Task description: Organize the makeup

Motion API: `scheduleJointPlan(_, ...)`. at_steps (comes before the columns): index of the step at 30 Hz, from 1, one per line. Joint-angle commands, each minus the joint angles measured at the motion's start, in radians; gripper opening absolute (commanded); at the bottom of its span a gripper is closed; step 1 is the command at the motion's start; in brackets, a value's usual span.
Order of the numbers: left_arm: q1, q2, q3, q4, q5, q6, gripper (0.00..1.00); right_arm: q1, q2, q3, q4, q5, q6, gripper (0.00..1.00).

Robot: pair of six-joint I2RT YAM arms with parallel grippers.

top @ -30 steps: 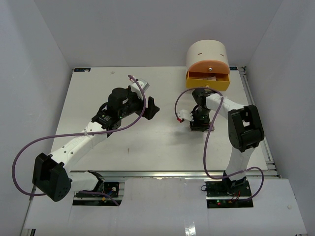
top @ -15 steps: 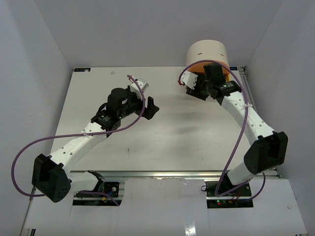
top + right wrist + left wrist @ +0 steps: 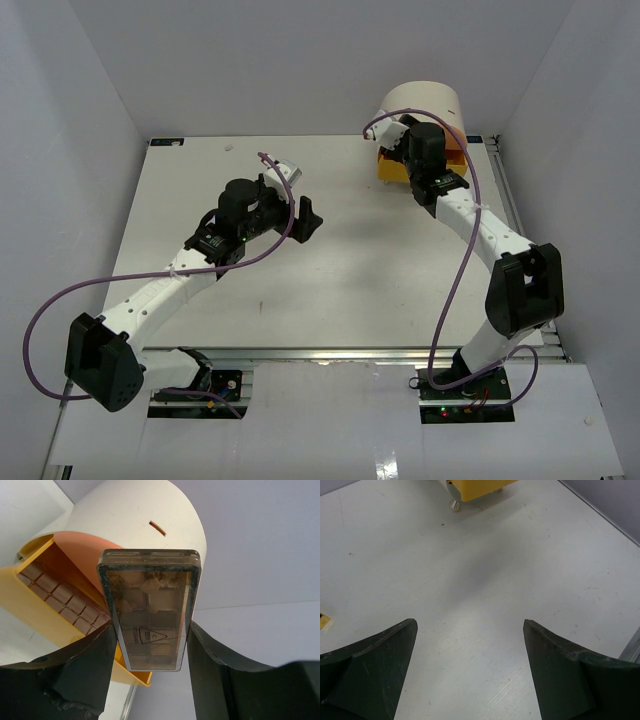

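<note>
My right gripper (image 3: 151,630) is shut on a flat brown palette (image 3: 150,595) with a clear lid, gripped by its long edges. It holds the palette above the open yellow drawer (image 3: 30,615) of the round cream drawer unit (image 3: 145,515). Another brown palette (image 3: 62,597) lies inside that drawer. In the top view the right gripper (image 3: 400,148) is at the drawer (image 3: 388,170), in front of the unit (image 3: 420,103). My left gripper (image 3: 308,218) is open and empty over bare table, seen too in its wrist view (image 3: 470,622). No sponges or lipstick tubes show.
The white table (image 3: 330,280) has a metal rail along its right edge (image 3: 515,215). White walls close in the back and sides. The drawer's yellow corner (image 3: 475,487) and a small foot (image 3: 454,504) show at the top of the left wrist view.
My right arm has swung from the middle of the table up and back to the drawer unit, and now holds the palette above the open drawer. The left arm has not moved.
</note>
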State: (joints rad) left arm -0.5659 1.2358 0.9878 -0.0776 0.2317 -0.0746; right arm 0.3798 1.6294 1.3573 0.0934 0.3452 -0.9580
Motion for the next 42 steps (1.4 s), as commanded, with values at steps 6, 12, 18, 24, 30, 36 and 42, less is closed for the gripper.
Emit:
scheduleJointPlan(6,0.006,-0.034,-0.009,0.009,-0.003,0.009,0.98,-0.002,0.066,-0.040,0.278,0.070,-0.091,0.61)
scheduleJointPlan(12,0.006,-0.035,-0.009,0.009,-0.006,0.010,0.98,-0.004,0.093,-0.039,0.284,0.068,-0.087,0.79)
scheduleJointPlan(18,0.006,-0.034,-0.009,0.009,-0.006,0.010,0.98,-0.004,0.093,-0.073,0.303,0.064,-0.085,0.98)
scheduleJointPlan(24,0.006,-0.033,-0.009,0.009,-0.005,0.010,0.98,-0.004,0.089,-0.071,0.298,0.059,-0.080,0.97)
scheduleJointPlan(30,0.006,-0.038,-0.011,0.009,-0.009,0.013,0.98,-0.012,-0.022,-0.055,0.096,-0.089,0.122,0.90)
scheduleJointPlan(36,0.006,-0.039,-0.009,0.009,-0.002,0.010,0.98,-0.045,-0.160,-0.069,-0.412,-0.652,0.037,0.90)
scheduleJointPlan(42,0.007,-0.047,-0.012,0.009,-0.005,0.009,0.98,-0.083,-0.038,0.031,-0.897,-0.680,-0.302,0.98)
